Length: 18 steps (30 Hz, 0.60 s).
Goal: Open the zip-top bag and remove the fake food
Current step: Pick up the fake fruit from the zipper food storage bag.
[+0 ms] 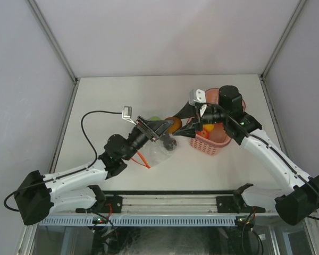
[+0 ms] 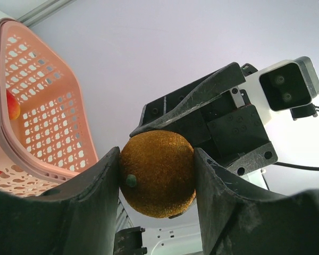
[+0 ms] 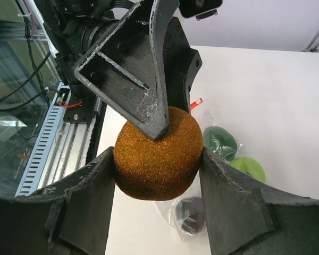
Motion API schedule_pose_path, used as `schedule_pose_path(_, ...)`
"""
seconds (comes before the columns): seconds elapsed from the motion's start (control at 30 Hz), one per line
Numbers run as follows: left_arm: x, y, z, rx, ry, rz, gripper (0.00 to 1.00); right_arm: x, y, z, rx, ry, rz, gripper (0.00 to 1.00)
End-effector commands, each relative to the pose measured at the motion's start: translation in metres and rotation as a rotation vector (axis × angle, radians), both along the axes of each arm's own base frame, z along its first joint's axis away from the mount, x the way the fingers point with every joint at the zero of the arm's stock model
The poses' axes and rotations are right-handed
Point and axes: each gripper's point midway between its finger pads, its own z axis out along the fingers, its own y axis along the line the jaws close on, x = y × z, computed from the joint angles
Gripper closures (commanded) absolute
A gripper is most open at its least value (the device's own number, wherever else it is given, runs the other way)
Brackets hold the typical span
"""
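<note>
A brown fuzzy round fruit (image 1: 174, 126) (image 2: 157, 174) (image 3: 157, 159), one piece of the fake food, hangs above the table between both arms. My left gripper (image 1: 167, 127) (image 2: 157, 155) is shut on it, both jaws against its sides. My right gripper (image 1: 187, 126) (image 3: 157, 156) also presses it from both sides, crosswise to the left fingers (image 3: 143, 101). Below lies the zip-top bag (image 1: 158, 152) (image 3: 196, 215), clear and crinkled, with a blackish piece (image 3: 191, 212) inside. A dark green piece (image 3: 219, 142) and a light green one (image 3: 248, 169) lie beside it.
The pink basket (image 1: 211, 143) (image 2: 37, 122) stands just right of the grippers, under my right wrist, with red and yellow pieces (image 1: 206, 129) in it. The bag's orange-red strip (image 1: 142, 159) lies near my left forearm. Enclosure walls border the table.
</note>
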Motion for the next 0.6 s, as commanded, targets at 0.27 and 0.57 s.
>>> schedule_pose_path(0.27, 0.0, 0.02, 0.02, -0.014, -0.034, 0.093, 0.0, 0.004, -0.021, 0.019, 0.048, -0.054, -0.014, 0.82)
schedule_pose_path(0.57, 0.0, 0.051, -0.014, 0.187, -0.049, 0.207, 0.0, 0.054, -0.065, 0.016, 0.033, -0.078, -0.248, 0.85)
